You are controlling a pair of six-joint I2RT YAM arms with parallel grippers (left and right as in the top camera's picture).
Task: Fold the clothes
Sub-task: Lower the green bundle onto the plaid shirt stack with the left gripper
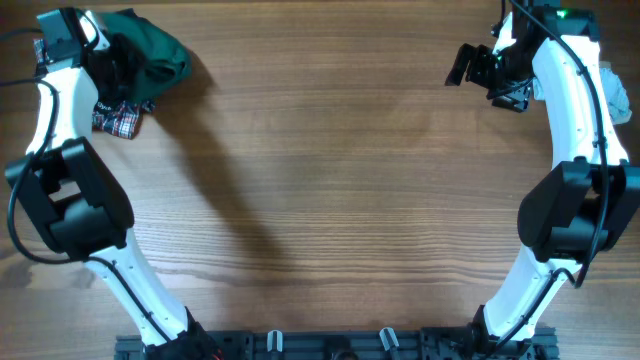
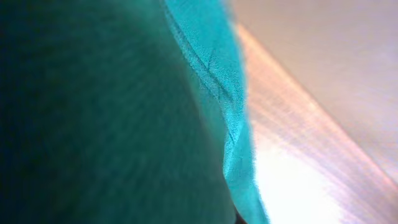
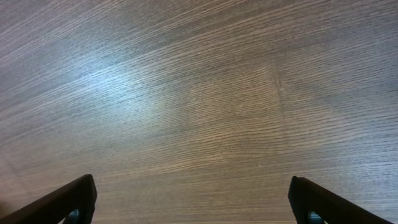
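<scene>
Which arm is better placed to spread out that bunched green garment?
Left. The left gripper is shut, seemingly on the green garment, fabric filling its wrist view. The right gripper hangs open over bare table, far from it.

White shells, chunky black joints on left arm [image 1: 52,105] and right arm [image 1: 560,80]. Thin black cables [image 1: 590,90] along the links. Tiny green light [image 1: 563,14] upper right. Black fingers [image 3: 65,202], lower corners.

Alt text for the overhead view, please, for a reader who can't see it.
The left tool is shut on a bunched dark green garment at the far left corner of a wooden table, beside a plaid shirt. The right tool hangs open over bare wood at the far right, near a pale cloth.
</scene>
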